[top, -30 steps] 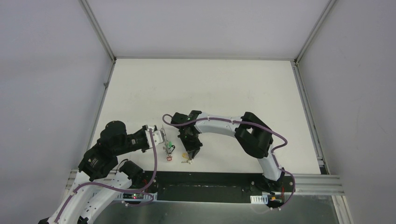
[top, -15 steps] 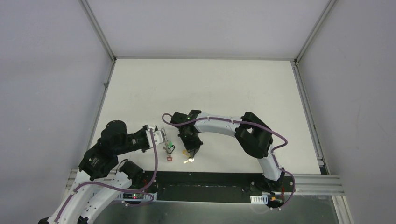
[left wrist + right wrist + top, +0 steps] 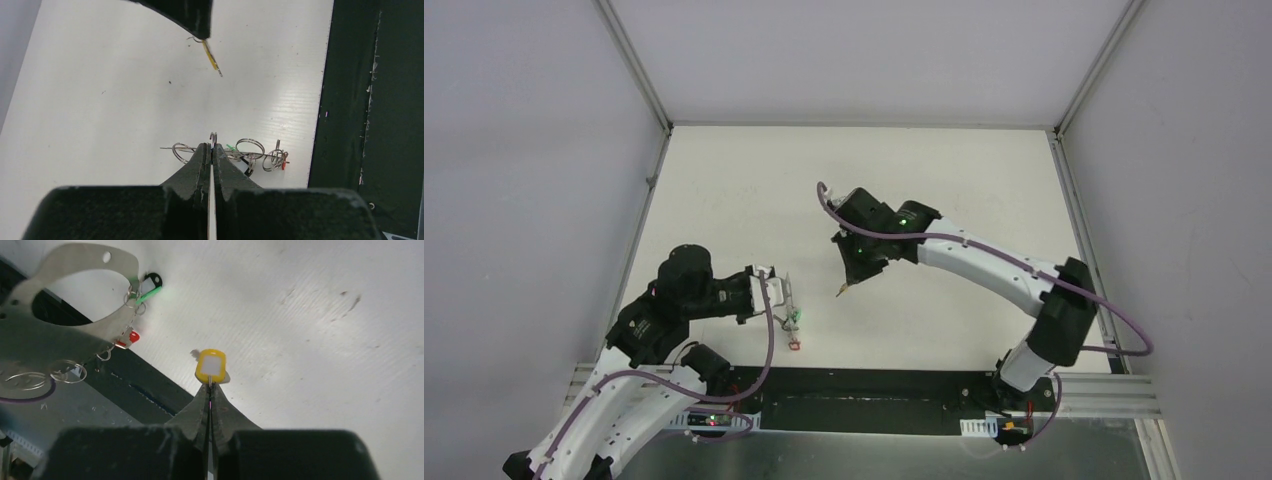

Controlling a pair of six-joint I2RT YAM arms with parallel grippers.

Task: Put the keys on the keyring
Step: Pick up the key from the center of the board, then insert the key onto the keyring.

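White counter [image 3: 904, 180] fills most of the top view. It's matte and a bit ribbed up close, with a few dark scuffs [image 3: 350, 302] in the right wrist view and several tiny specks [image 3: 170, 82] in the left one. Pale grey walls [image 3: 524, 150] box it in on three sides, with aluminium posts [image 3: 635, 65] running into the back corners. Along the near edge there's a dark strip [image 3: 874, 385] and a metal rail [image 3: 1104, 395], which is where the arms are bolted.

Left fingers [image 3: 211, 151] are clenched on the keyring [image 3: 214, 135], pinching its flat metal plate right at the tips, over the front-left part of the counter. A bunch of little rings [image 3: 250, 148] is strung along it, plus a green tag [image 3: 148, 293], a black tag [image 3: 152, 279] and a red tag [image 3: 131, 337]. The key blades themselves are too small to make out, and I can't tell if the lowest bits touch the counter.

Right fingers [image 3: 209, 393] are clamped tight on the small ring of the yellow key [image 3: 211, 365], so the tag pokes out just past the tips. It throws a shadow on the counter below, so it's lifted off the surface. It sits to the right of the keyring and a bit further back, apart from it and not threaded on.
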